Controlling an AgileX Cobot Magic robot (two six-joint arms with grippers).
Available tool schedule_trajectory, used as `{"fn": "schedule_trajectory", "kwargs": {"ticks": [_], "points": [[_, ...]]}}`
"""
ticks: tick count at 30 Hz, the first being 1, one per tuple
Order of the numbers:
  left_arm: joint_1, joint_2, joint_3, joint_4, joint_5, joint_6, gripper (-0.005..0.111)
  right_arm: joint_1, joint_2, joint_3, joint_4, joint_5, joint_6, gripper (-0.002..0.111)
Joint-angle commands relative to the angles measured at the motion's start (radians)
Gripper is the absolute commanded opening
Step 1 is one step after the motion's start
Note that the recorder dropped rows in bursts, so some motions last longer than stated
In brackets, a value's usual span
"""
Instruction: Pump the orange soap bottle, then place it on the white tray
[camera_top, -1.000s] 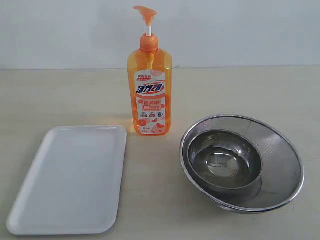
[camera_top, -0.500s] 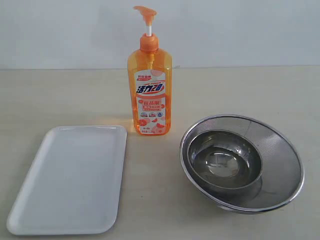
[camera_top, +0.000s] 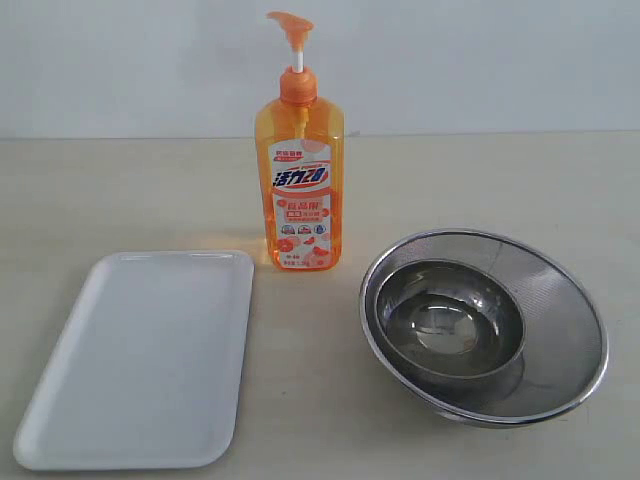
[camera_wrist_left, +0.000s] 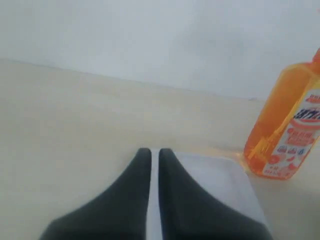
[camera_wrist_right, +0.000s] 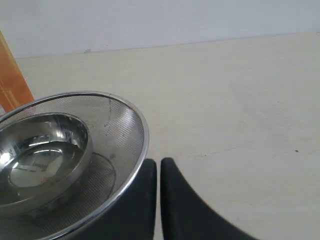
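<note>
Pale beige table (camera_top: 120, 190) meets a plain white wall (camera_top: 480, 60) along a straight back edge.

Exterior view: the orange soap bottle (camera_top: 300, 150) stands upright on the table near the middle, pump head raised on its white stem. Its label (camera_top: 300, 200) carries blue Chinese characters followed by the digits "28"; the smaller print below is too small to read. The white tray (camera_top: 130, 360) lies flat in front of the bottle and to the left, near it but not touching. A round mesh bowl (camera_top: 565, 330) sits to the right, with a smaller steel bowl (camera_top: 450, 320) nested inside it.

Left wrist view: the left gripper (camera_wrist_left: 155, 152) has its jaws together, leaving only a thin slit and holding nothing. The white tray (camera_wrist_left: 220, 175) lies beneath it. The orange soap bottle (camera_wrist_left: 285, 130) stands just beyond the tray's corner, its label blurred.

Right wrist view: the right gripper (camera_wrist_right: 158, 162) has its jaws together and holds nothing. Its tips are well above the table, short of the mesh bowl (camera_wrist_right: 125, 115). The steel bowl (camera_wrist_right: 45, 150) rests inside. One edge of the orange soap bottle (camera_wrist_right: 10, 75) shows behind the bowls.
</note>
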Motion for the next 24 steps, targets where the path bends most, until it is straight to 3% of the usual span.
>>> {"fn": "schedule_trajectory", "kwargs": {"ticks": [1,11,18,24], "points": [[0.003,-0.002,-0.081,-0.033,0.02,-0.016,0.005,-0.004,-0.005,-0.001,-0.005,-0.006,-0.001,0.0],[0.003,-0.002,-0.335,-0.098,0.248,-0.02,0.005,-0.004,-0.005,-0.001,-0.005,-0.006,-0.001,0.0],[0.003,-0.002,-0.356,-0.137,0.146,-0.023,0.005,-0.004,-0.005,-0.001,-0.005,-0.006,-0.001,0.0],[0.003,-0.002,-0.353,-0.301,0.059,-0.023,0.005,-0.004,-0.005,-0.001,-0.005,-0.006,-0.001,0.0]]}}
